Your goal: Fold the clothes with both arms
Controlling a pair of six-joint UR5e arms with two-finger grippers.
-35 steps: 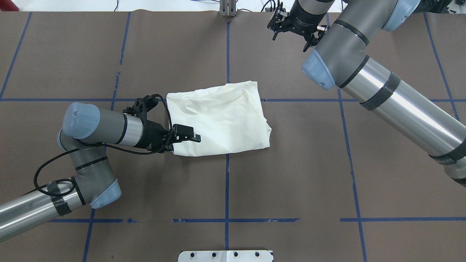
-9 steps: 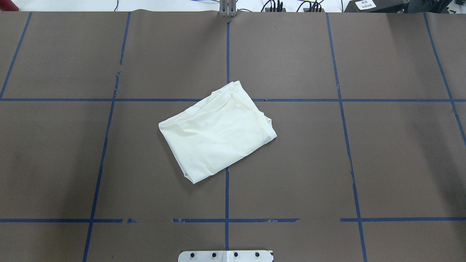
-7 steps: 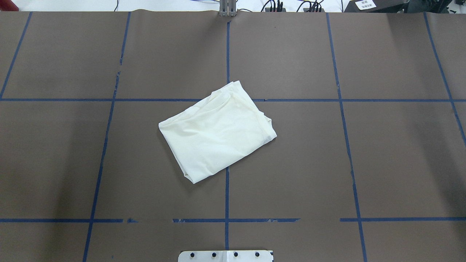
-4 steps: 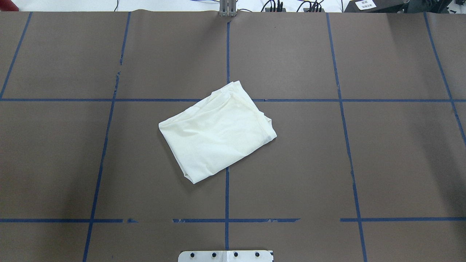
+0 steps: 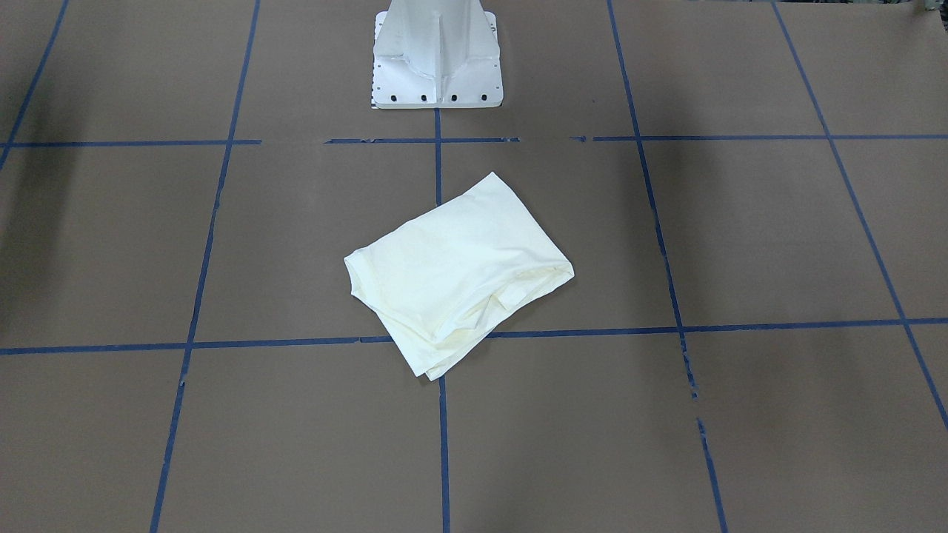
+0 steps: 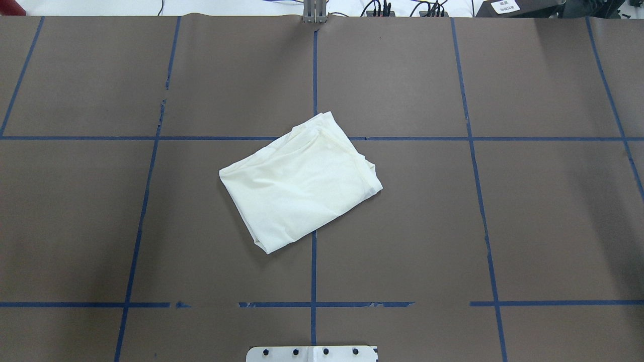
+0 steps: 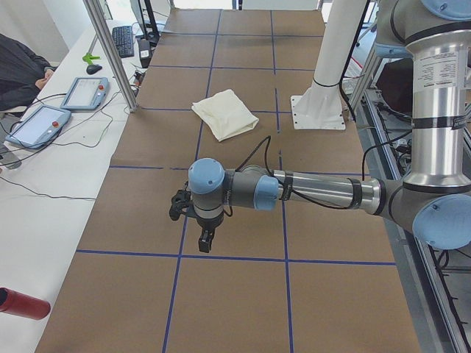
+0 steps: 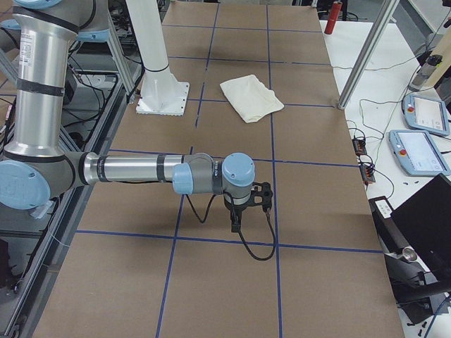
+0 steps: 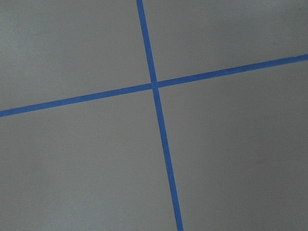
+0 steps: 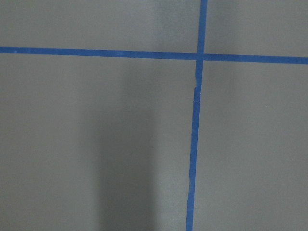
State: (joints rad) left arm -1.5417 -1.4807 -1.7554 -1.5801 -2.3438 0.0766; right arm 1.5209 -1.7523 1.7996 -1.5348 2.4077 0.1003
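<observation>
The clothes (image 6: 299, 183) lie folded into a compact cream rectangle, skewed across the blue tape lines at the table's middle, plain side up (image 5: 459, 270); they also show in the side views (image 7: 224, 114) (image 8: 251, 97). No gripper touches them. My left gripper (image 7: 206, 239) hangs pointing down over bare table, far from the clothes toward the table's left end. Toward the opposite end my right gripper (image 8: 236, 224) hangs the same way. Both show only in the side views and are open. The wrist views hold only brown table and tape.
The white pedestal base (image 5: 437, 52) (image 7: 318, 110) stands at the robot's side of the table. A metal post (image 7: 110, 51) (image 8: 366, 56) rises at the far edge. Control tablets (image 7: 40, 125) (image 8: 416, 151) lie on the white side bench, and a red cylinder (image 7: 22, 303).
Since 4.8 s ago both arms have left the overhead view and the clothes lie turned. Over the last second nothing has moved.
</observation>
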